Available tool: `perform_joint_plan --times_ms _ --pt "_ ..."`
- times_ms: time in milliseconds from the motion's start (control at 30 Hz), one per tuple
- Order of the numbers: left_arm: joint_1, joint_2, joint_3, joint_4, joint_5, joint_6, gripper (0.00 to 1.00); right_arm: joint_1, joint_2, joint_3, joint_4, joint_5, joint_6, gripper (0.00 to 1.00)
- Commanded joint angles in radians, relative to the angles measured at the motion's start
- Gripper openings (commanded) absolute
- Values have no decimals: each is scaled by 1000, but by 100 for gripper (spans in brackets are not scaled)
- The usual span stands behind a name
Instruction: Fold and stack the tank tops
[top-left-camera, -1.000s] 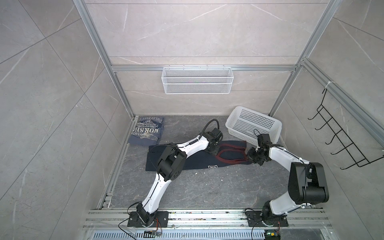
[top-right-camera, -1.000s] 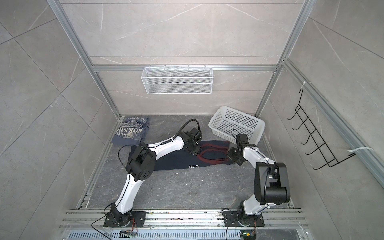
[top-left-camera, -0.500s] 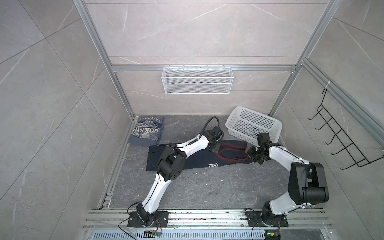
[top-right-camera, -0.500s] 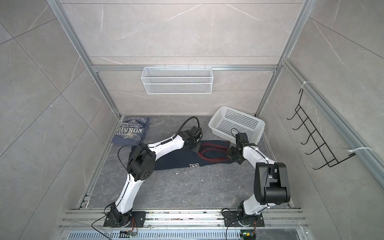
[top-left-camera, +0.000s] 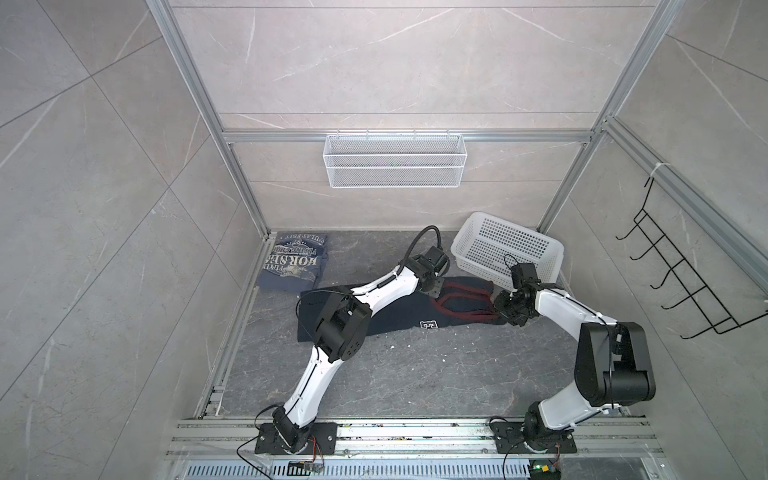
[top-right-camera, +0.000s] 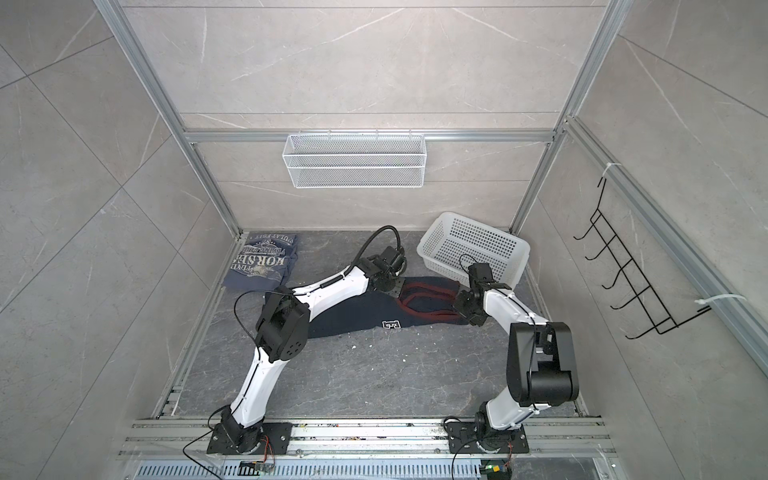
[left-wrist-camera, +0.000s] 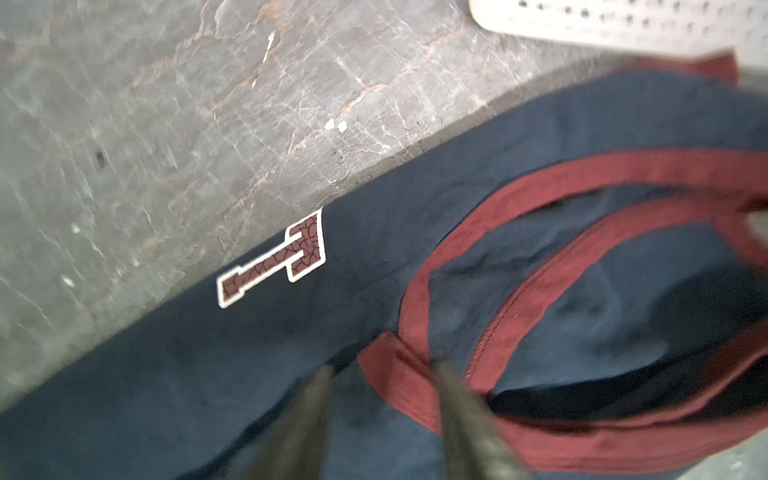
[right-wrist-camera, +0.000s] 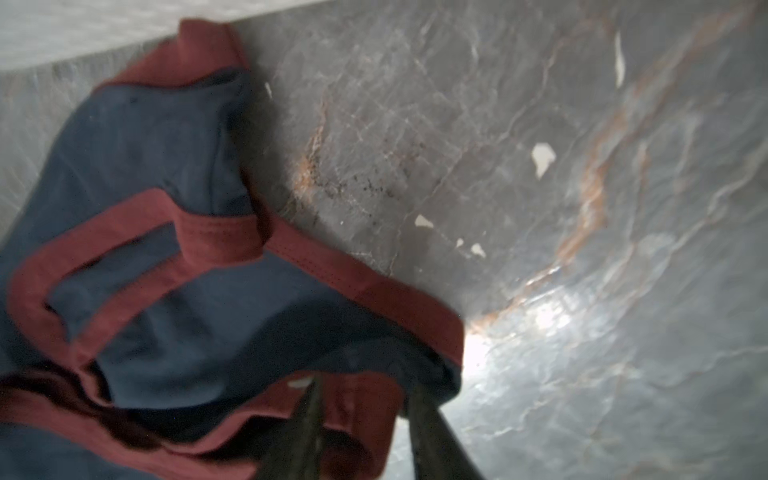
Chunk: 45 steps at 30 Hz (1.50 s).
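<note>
Beneath the left gripper (left-wrist-camera: 384, 370) and right gripper (right-wrist-camera: 363, 382) lies the navy tank top (top-left-camera: 395, 318)

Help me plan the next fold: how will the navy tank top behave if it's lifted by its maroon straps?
Likely floppy: the navy tank top lies flat and creased, so it would drape. Its maroon straps are thin loops and may twist or stretch. Probably light, and pushed across the stone tabletop it may bunch rather than slide.
</note>
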Motion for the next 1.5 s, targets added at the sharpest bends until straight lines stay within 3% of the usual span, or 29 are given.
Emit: perform_joint_plan --times_ms 0,133,300,467,633,933,1133,1300,1467 --pt "3 -65 32 -70 -24 4 67 12 -81 36 -71 85 -25 49" --pt "21 -205 -46 -121 -83 -29 77 51 -176 55 -129 151 -63 59" --pt "141 -480 -391 -36 -49 -120 80 208 -231 81 -177 204 -66 66" --pt "325 -651 -673 20 13 -138 80 331 -113 126 -144 141 -37 67" --pt "434 -684 -832 66 63 -162 80 429 54 210 -118 127 -17 67" --pt "432 -617 -970 126 99 -272 79 469 313 358 -135 149 -33 67" --pt "371 -663 -1103 107 98 -316 79 489 428 438 -154 152 -81 66" --pt "259 -722 -1221 87 99 -409 79 544 489 491 -162 138 -103 66" --pt "103 -833 -1324 43 77 -592 79 596 529 552 -158 128 -151 66"
